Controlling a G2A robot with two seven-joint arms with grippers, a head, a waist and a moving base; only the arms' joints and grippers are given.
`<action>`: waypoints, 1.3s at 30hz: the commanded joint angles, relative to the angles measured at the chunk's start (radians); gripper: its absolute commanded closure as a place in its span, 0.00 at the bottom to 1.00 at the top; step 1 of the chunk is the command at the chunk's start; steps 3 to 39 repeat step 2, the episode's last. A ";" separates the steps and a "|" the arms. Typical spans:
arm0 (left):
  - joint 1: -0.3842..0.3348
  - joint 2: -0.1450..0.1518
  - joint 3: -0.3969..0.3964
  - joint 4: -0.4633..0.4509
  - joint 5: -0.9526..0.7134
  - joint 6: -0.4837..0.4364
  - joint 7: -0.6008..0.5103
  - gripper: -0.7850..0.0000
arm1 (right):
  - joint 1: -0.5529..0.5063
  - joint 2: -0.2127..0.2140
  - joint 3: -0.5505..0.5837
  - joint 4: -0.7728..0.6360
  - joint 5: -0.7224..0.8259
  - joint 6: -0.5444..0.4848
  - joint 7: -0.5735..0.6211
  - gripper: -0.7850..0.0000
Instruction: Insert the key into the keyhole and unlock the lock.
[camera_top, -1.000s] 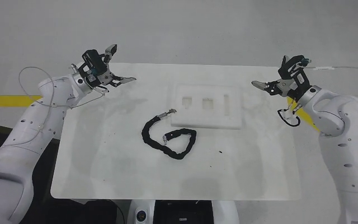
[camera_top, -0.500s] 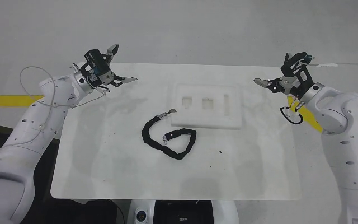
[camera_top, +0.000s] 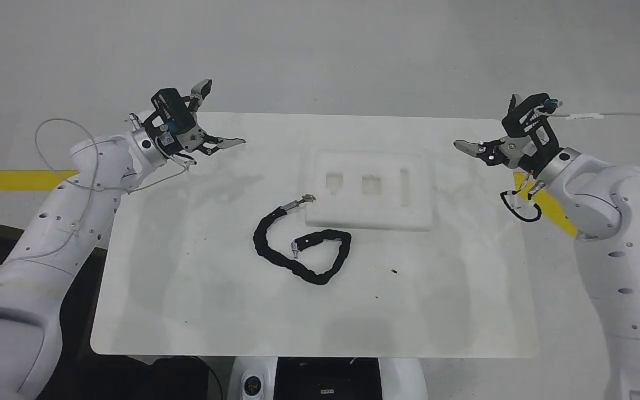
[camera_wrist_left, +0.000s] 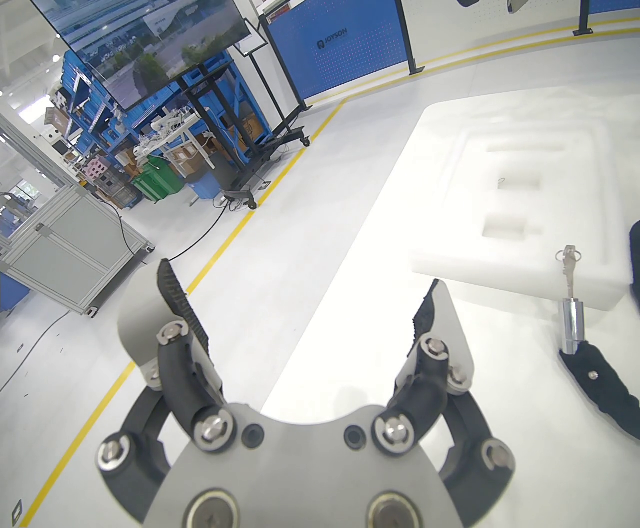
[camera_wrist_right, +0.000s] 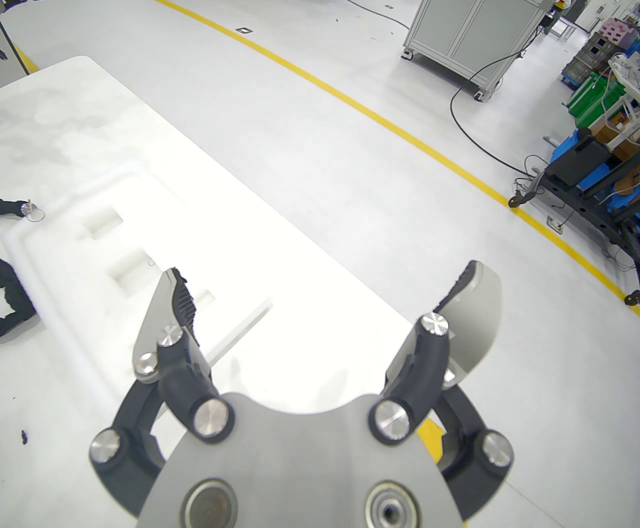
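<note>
A black chain lock (camera_top: 260, 238), soft-looking in its cloth sleeve, lies curled in a loose loop on the smooth white table (camera_top: 200, 280), just in front of the foam tray (camera_top: 370, 212). One end has a shiny round metal tube (camera_wrist_left: 571, 320). The little silver key (camera_wrist_left: 568, 272) with its thin ring sticks out of that tube, right by the tray's front left corner. The tray is a thick white block with square holes cut in it. Off to the tray's left, level with its back edge, the left gripper (camera_wrist_left: 300, 280) hangs spread wide, holding nothing, with bumpy black pads (camera_wrist_left: 180, 305). Off to its right, the right gripper (camera_wrist_right: 320, 272) is spread wide and bare too.
</note>
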 joint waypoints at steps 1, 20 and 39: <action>0.000 0.000 0.000 0.000 0.000 0.000 0.000 0.00 | 0.000 0.000 0.000 0.000 0.000 0.000 0.000 0.00; 0.000 0.000 0.000 0.000 0.000 0.000 0.000 0.00 | 0.000 0.000 0.000 0.000 0.000 0.000 0.000 0.00; 0.000 0.000 0.000 0.000 0.000 0.000 0.000 0.00 | 0.000 0.000 0.000 0.000 0.000 0.000 0.000 0.00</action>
